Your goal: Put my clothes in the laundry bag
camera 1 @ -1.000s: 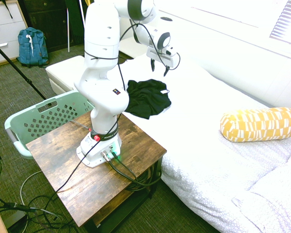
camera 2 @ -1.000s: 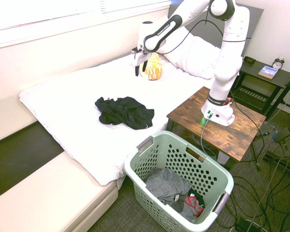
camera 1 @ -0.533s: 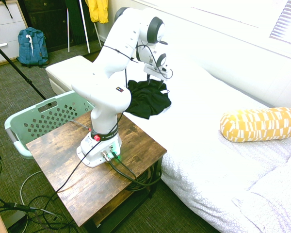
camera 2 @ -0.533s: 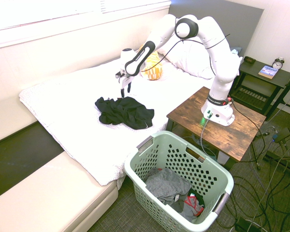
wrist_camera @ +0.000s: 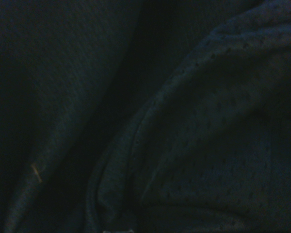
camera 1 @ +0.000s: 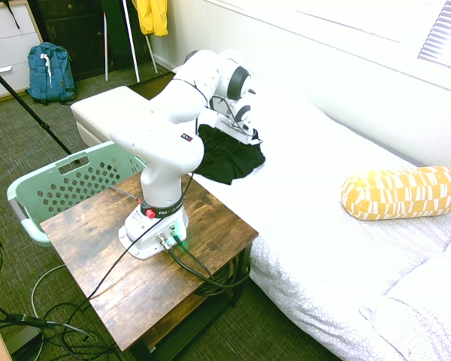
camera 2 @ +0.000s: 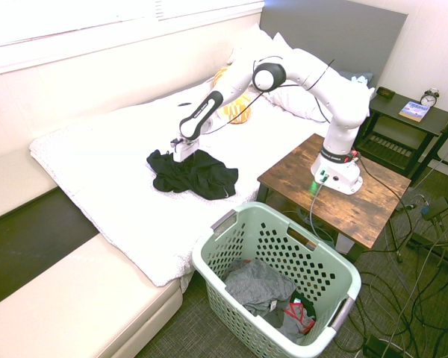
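The black garment [camera 1: 225, 154] [camera 2: 201, 175] lies crumpled on the white bed near its edge. My gripper [camera 1: 244, 135] [camera 2: 181, 153] is lowered onto the garment's far side, its tip sunk in the cloth. Dark perforated fabric of the garment [wrist_camera: 184, 145] fills the wrist view. The mint-green laundry basket [camera 1: 75, 184] [camera 2: 231, 317] stands on the carpet beside the wooden table, below the bed's edge, apart from the garment.
Grey and red clothes [camera 2: 257, 287] lie inside the basket. The arm's wooden table [camera 1: 98, 248] [camera 2: 373, 201] sits beside the basket and the bed. A yellow patterned pillow [camera 1: 402, 192] rests further up the bed. A blue backpack [camera 1: 50, 73] and a hanging yellow garment [camera 1: 152, 15] are far off.
The arm has swung down from above the bed toward the garment. The gripper has dropped from open air onto the black cloth. The garment has not moved.
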Controlling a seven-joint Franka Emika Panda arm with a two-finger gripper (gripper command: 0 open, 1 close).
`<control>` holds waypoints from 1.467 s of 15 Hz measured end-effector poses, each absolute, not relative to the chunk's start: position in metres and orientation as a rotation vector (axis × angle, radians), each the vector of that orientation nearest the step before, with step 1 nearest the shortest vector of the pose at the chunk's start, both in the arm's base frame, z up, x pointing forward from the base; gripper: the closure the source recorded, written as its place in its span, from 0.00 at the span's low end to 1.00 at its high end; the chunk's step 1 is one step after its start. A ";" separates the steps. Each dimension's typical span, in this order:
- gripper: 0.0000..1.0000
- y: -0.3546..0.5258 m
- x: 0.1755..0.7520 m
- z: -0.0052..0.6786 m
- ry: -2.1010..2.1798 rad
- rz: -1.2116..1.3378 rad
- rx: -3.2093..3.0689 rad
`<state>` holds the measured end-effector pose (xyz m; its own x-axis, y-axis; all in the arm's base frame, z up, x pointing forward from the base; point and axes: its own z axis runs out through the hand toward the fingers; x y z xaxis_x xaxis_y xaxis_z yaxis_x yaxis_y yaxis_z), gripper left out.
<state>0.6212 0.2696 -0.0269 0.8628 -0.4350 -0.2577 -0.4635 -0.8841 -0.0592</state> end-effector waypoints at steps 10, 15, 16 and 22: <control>1.00 0.266 0.623 -0.049 0.742 0.428 -2.887; 1.00 0.263 0.623 -0.049 0.746 0.437 -2.888; 1.00 0.263 0.623 -0.050 0.746 0.439 -2.889; 1.00 0.257 0.623 -0.050 0.749 0.460 -2.877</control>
